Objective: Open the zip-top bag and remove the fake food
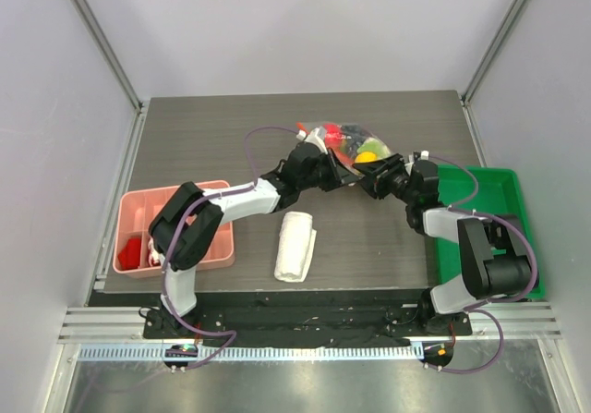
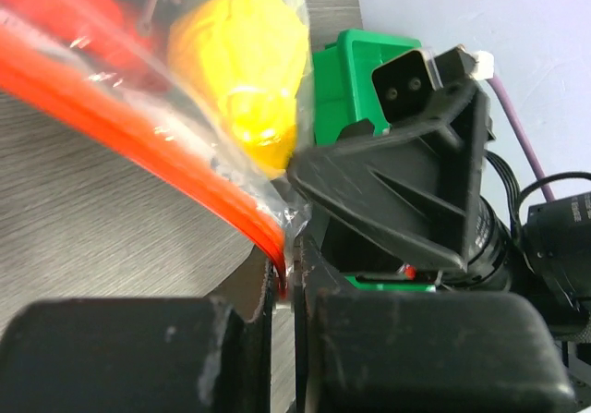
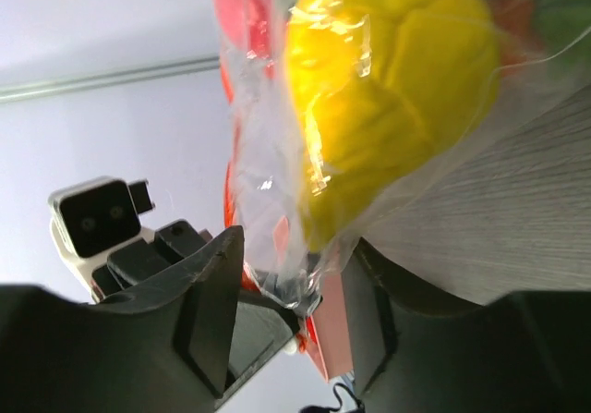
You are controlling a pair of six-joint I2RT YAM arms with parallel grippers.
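Note:
The clear zip-top bag [image 1: 349, 142] is held up above the dark table with the fake food inside: a yellow piece [image 1: 367, 155], a green one [image 1: 374, 143] and red ones. My left gripper [image 1: 340, 175] is shut on the bag's orange-red zip strip [image 2: 185, 154] at its end, right by the jaws [image 2: 288, 265]. The yellow fruit [image 2: 245, 62] presses against the plastic. My right gripper [image 1: 377, 175] faces the left one. In the right wrist view its jaws [image 3: 295, 270] stand apart around a crumpled corner of the bag [image 3: 277, 200], below the yellow fruit [image 3: 388, 90].
A pink compartment tray [image 1: 208, 247] with small red pieces sits at the left front. A folded white cloth [image 1: 295, 245] lies at the front middle. A green bin [image 1: 503, 200] stands at the right edge, also in the left wrist view [image 2: 346, 80].

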